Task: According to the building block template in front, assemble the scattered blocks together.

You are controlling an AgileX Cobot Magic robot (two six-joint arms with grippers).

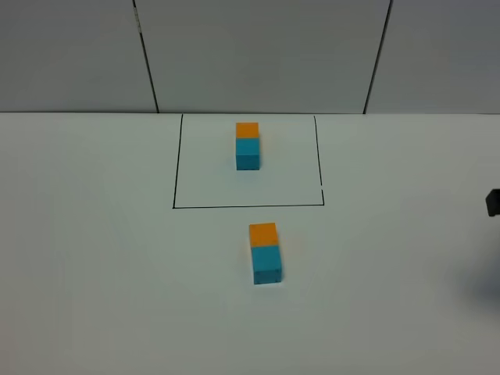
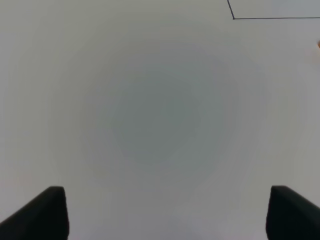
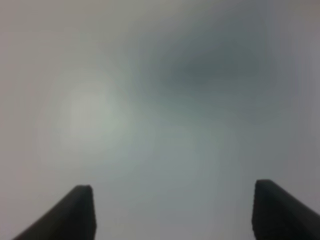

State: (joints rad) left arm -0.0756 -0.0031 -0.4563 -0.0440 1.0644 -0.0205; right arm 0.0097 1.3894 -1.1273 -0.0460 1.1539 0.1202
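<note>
The building block template is an orange cube [image 1: 248, 130] joined to a teal cube [image 1: 248, 153], standing inside a thin black outline [image 1: 248, 206] at the back of the white table. In front of the outline stand the scattered blocks, an orange cube [image 1: 263, 233] and a teal cube [image 1: 266, 264], touching in a row with orange on the far side. My left gripper [image 2: 167, 192] is open over bare table, and a corner of the outline [image 2: 233, 18] shows beyond it. My right gripper [image 3: 173, 187] is open too, with only blurred table between its fingers.
A dark part of the right arm [image 1: 492, 201] pokes in at the right edge of the exterior high view, well away from the cubes. A grey panelled wall [image 1: 258, 55] rises behind the table's far edge.
</note>
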